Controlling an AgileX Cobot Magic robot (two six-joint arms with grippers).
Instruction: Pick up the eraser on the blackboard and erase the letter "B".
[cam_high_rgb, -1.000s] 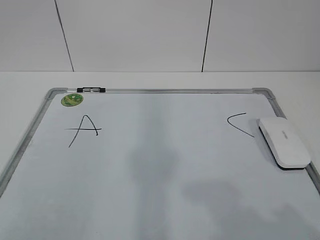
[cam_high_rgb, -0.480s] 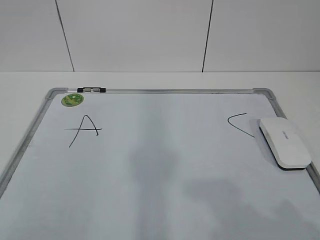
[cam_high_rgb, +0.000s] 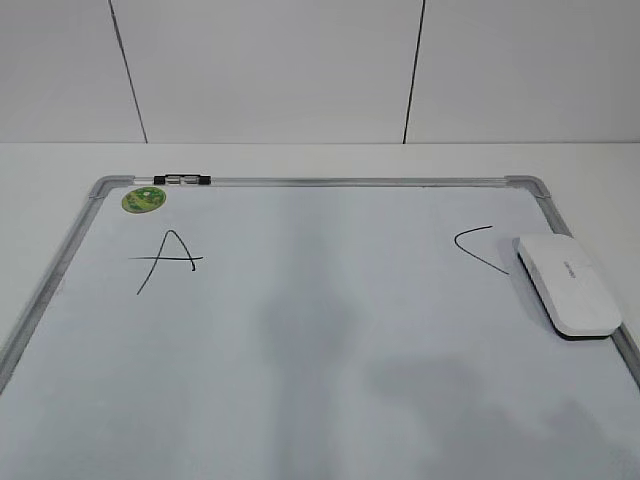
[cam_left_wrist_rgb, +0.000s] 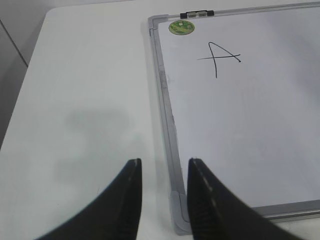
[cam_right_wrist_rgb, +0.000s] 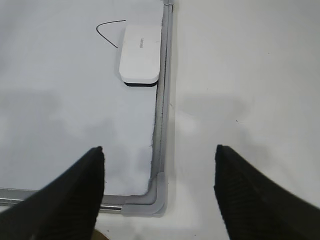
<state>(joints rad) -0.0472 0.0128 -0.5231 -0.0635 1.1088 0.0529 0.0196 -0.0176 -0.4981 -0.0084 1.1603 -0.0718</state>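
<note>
**Board wiped, eraser set down**

The right pincer (cam_right_wrist_rgb: 159, 192) hangs spread wide and empty over the board's near right corner; the left pincer (cam_left_wrist_rgb: 162, 197), narrowly parted, grasps nothing. The white glossy oblong eraser (cam_high_rgb: 567, 284) lies on the large silver-framed white blackboard (cam_high_rgb: 300, 183), against its right rail beside the black "C" (cam_high_rgb: 478, 248). No "B" shows between "C" and the black "A" (cam_high_rgb: 170, 260), so erasing looks done.
</note>
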